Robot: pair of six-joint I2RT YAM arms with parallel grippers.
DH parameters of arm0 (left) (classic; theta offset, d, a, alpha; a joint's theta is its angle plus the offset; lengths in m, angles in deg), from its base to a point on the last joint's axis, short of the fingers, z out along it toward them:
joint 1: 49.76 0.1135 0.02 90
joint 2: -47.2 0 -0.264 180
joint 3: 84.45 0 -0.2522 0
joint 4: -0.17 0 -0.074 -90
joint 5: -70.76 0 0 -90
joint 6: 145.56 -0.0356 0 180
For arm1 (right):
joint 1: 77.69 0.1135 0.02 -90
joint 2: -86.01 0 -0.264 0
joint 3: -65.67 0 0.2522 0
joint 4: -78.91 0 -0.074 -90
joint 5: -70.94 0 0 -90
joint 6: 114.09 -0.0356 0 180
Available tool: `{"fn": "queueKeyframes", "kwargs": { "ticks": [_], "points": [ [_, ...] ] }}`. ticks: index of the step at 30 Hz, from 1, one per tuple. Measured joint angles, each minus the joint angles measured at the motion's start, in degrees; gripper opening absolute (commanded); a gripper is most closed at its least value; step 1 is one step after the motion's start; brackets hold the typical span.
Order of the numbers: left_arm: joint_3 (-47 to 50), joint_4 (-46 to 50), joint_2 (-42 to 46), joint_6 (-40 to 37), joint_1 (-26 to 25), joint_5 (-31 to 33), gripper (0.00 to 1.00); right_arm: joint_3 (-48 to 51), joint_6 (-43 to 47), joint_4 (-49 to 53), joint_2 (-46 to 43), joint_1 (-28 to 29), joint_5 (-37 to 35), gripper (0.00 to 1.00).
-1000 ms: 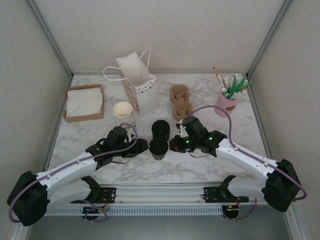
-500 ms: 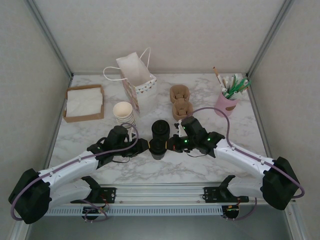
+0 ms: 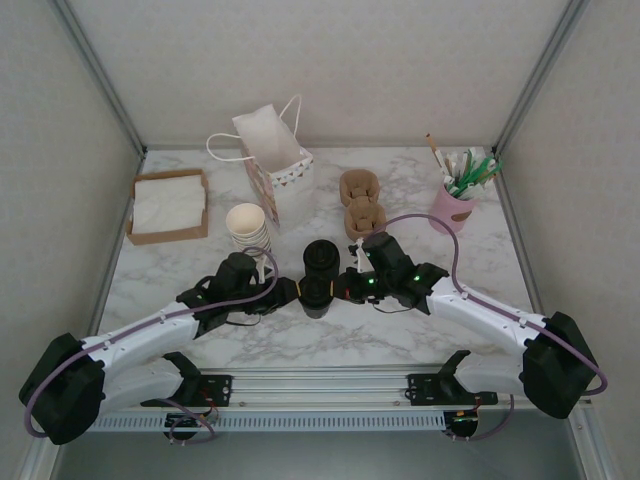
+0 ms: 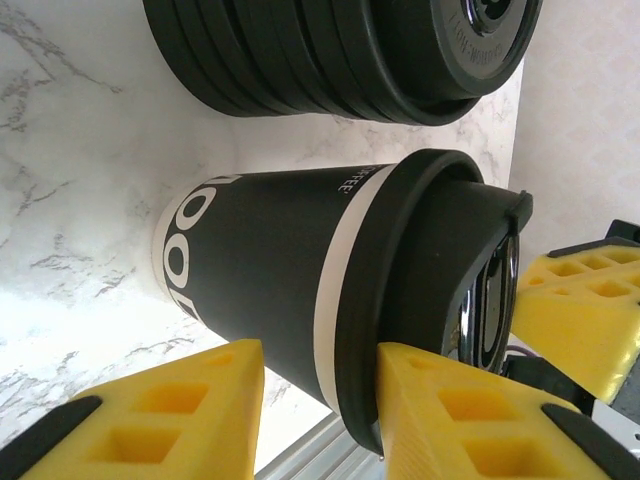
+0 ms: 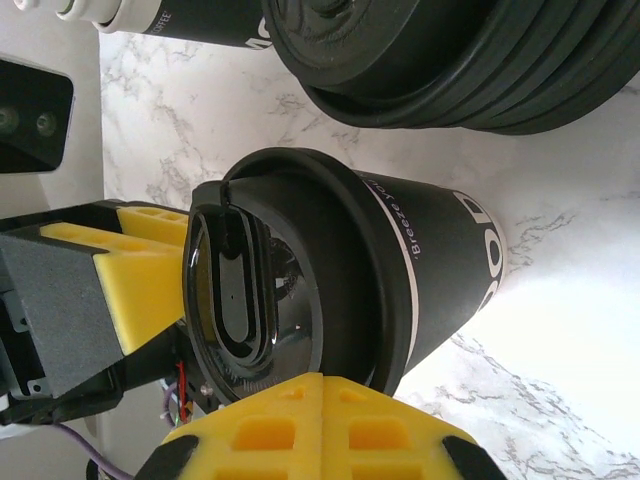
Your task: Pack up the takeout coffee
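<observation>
- Tipping is your main risk: the takeout coffee (image 3: 317, 293) stands mid-table between both grippers, and a hard sideways push could topple it or pop its lid.
- Your right gripper (image 5: 322, 395) is pinched together at the lid's rim. The left gripper (image 3: 287, 292) has its pads apart at the cup's side, and you cannot tell whether it clamps.
- The stack of lids (image 3: 321, 258) sits just behind.
- The marble table (image 3: 400, 335) looks slick, and pale walls box it in.

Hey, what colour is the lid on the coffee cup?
Black; the lid shows best in the left wrist view.
</observation>
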Motion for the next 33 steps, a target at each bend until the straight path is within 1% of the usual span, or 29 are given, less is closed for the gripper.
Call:
{"fn": "queueKeyframes", "kwargs": {
  "ticks": [11, 15, 18, 26, 33],
  "points": [
    [1.57, -3.34, 0.17, 1.49, -1.03, 1.2, 0.35, 1.22, -0.94, -2.6, -0.04, -0.55, -0.63, 0.03],
    [1.57, -3.3, 0.24, 1.7, -1.27, 1.6, 0.38, 0.98, -0.94, -2.47, 0.0, -0.59, -1.07, 0.04],
    [1.55, -2.43, 0.68, 1.7, -1.53, 2.51, 0.41, -0.42, 0.02, -0.35, 0.48, -0.57, -1.55, 0.04],
    [1.07, 0.17, 1.7, 1.68, -2.29, 3.41, 0.43, -4.81, 3.08, 6.01, 2.05, -0.31, -2.47, 0.07],
    [0.42, 3.72, 2.99, 1.66, -2.73, 3.63, 0.48, -7.21, 4.72, 7.02, 2.23, -0.13, -2.45, 0.11]
  ]
}}
